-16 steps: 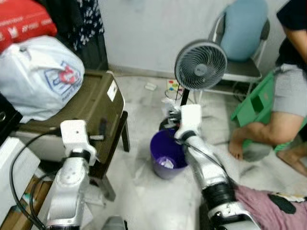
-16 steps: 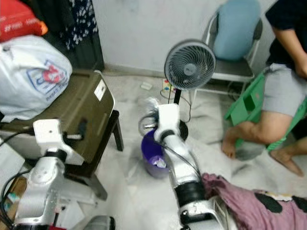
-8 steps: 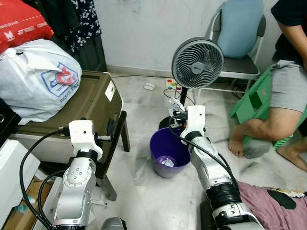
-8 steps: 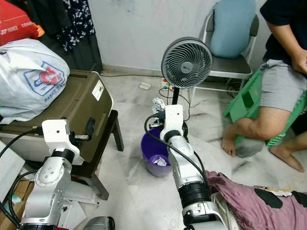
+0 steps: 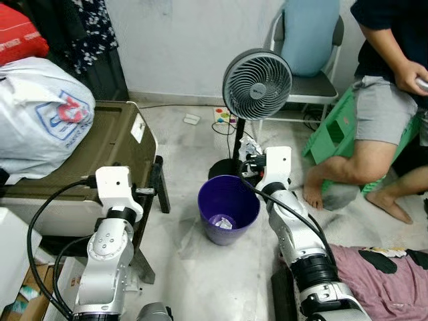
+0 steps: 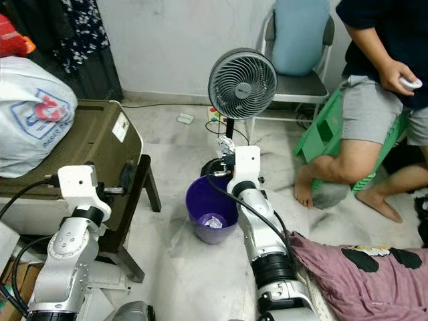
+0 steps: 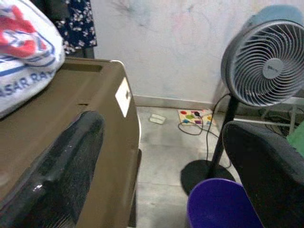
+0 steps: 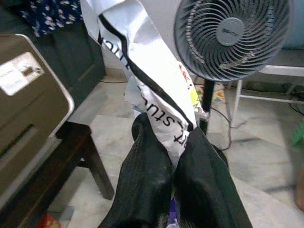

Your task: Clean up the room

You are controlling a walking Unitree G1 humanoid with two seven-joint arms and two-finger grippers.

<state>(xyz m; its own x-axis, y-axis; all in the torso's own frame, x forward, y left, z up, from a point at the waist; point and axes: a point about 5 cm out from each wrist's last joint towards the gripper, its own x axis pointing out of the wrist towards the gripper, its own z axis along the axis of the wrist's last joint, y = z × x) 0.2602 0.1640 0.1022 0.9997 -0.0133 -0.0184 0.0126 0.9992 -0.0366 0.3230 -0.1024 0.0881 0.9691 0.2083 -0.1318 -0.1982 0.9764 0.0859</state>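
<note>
A purple bin (image 5: 228,208) stands on the floor with a crumpled paper (image 5: 221,221) lying inside. My right gripper (image 5: 249,159) hovers at the bin's far right rim, by the fan's base. It is shut on a crumpled white wrapper (image 8: 147,71) with a black stripe and print, which sticks up from the fingers (image 8: 142,161). My left gripper (image 7: 161,128) is held beside the brown case (image 5: 100,154), left of the bin. Its fingers (image 7: 57,171) stand wide apart with nothing between them.
A standing fan (image 5: 257,75) is right behind the bin. The brown case rests on a dark stool with a white plastic bag (image 5: 33,107) on top. A person (image 5: 381,100) sits at the right by a green stool (image 5: 334,130). Pink cloth (image 5: 388,274) lies lower right.
The whole picture has shifted, so the camera moved. My right gripper still holds the wrapper near the bin's far rim. The left arm keeps its pose.
</note>
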